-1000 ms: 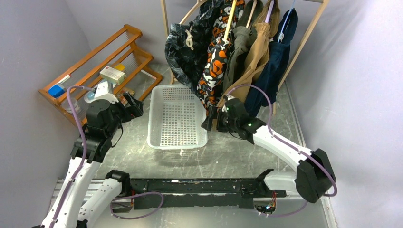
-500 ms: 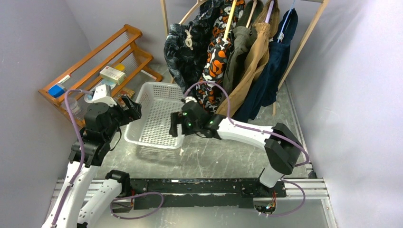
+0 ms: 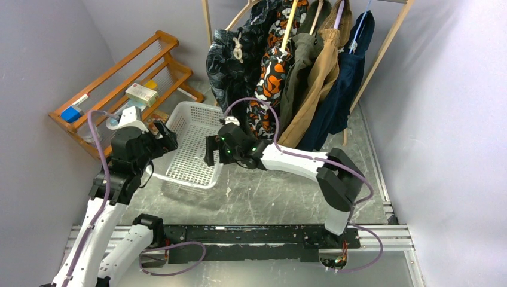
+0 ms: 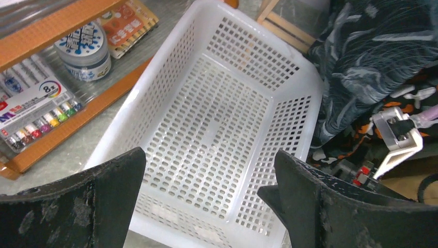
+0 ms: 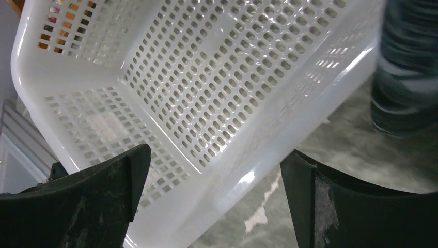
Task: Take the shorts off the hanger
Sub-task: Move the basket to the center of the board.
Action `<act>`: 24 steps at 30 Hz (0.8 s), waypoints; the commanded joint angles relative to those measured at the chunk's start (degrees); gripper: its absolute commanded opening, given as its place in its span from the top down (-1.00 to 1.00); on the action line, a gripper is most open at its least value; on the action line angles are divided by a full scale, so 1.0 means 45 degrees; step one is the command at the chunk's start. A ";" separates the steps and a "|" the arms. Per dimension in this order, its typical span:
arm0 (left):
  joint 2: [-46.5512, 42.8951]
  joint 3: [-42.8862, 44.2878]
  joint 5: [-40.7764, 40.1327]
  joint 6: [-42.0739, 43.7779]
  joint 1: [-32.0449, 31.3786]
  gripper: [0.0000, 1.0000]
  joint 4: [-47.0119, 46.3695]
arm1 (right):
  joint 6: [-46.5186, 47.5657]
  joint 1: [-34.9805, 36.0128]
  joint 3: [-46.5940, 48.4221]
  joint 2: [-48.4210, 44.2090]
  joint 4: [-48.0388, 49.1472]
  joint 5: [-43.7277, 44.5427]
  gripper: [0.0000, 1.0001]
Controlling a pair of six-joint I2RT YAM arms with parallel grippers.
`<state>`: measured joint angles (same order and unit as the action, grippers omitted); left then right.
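Note:
Several pairs of shorts hang on hangers at the back: dark leaf-print, camouflage, olive-grey, tan and navy. My right gripper is low in front of the leaf-print pair, at the right side of a white basket. It stands open, and the basket's rim runs between its fingers. My left gripper hovers at the basket's left side, open and holding nothing. The leaf-print shorts also show in the left wrist view.
The basket sits skewed on the grey table with nothing in it. A wooden shelf stands at the left with a marker box and a jar. The clothes rack's wooden legs slant down on the right.
My right arm has swung left from under the hanging shorts to the basket. The basket has slid and turned to the left, toward my left gripper. The left arm has hardly moved.

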<state>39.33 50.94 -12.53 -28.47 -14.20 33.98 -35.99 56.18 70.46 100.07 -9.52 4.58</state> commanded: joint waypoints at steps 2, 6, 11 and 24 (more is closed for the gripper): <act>0.0114 0.0173 -0.0812 -0.0283 -0.0064 -0.97 0.0770 | -0.0722 0.0042 0.1265 0.1540 0.0784 -0.0735 -0.97; 0.0001 0.0045 -0.0808 -0.0170 -0.0055 -0.98 0.0752 | -0.1049 0.0081 0.1754 0.2046 0.0783 -0.0615 -0.96; 0.0553 0.0129 -0.0396 -0.0225 -0.0066 -0.98 0.0848 | -0.1057 0.0161 0.1580 0.2235 0.1929 -0.2128 -0.96; 0.2183 0.0853 0.0439 -0.0942 -0.0063 -0.98 0.0949 | -0.0768 0.0460 0.2189 0.2725 0.2036 -0.2659 -0.94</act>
<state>49.89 52.14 -12.38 -32.18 -14.20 37.58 -40.29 58.26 78.74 112.64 -2.61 -6.96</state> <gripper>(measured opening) 0.988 0.971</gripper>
